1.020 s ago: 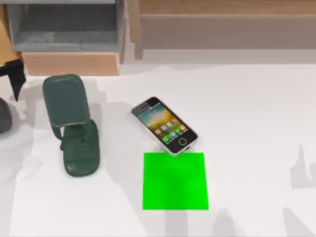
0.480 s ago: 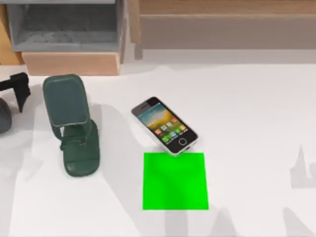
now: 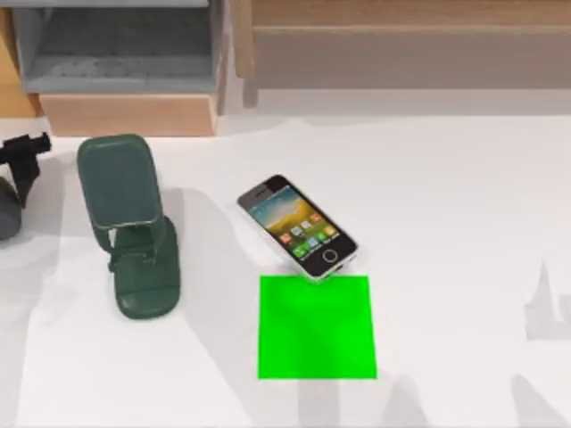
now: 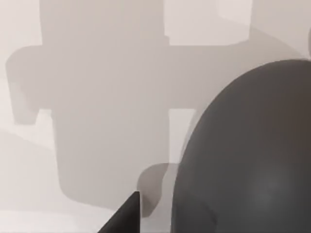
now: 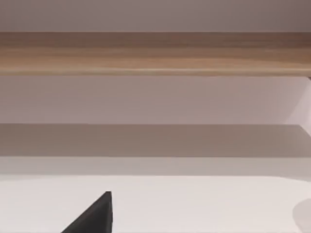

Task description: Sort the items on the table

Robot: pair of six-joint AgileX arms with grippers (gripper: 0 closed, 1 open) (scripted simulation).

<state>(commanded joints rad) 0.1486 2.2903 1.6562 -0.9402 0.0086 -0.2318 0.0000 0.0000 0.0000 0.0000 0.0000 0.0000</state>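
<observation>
Near edge of the top view: bright green flat square (image 3: 317, 326) lying on the broad white surface (image 3: 464, 223). Just beyond it, touching or nearly touching its far edge, the silver-edged black smartphone with a colourful icon screen (image 3: 297, 227) lies flat and skewed. To its left stands the dark green phone stand (image 3: 128, 223), upright, empty.

At the far left edge of the surface sits the dark grey oval computer mouse (image 3: 7, 214), partly cut off by the frame. Left gripper (image 3: 25, 165) hangs just above and beside it; in the left wrist view the mouse (image 4: 245, 150) looms large, with one dark fingertip (image 4: 127, 216) close alongside. Fingers: cannot tell how far apart they are; nothing visibly held.

Judged step: approach to grasp the mouse. Advice: centre the fingers across the narrow width of the rounded shell, descend low enough to clear the crown, close slowly; the curved top looks likely to squirt out of a high pinch.

Right arm parked; its wrist view faces the shelving.

Background: wooden and grey shelf units (image 3: 125, 71) along the far edge, long wooden ledge (image 5: 155, 53) beyond.
</observation>
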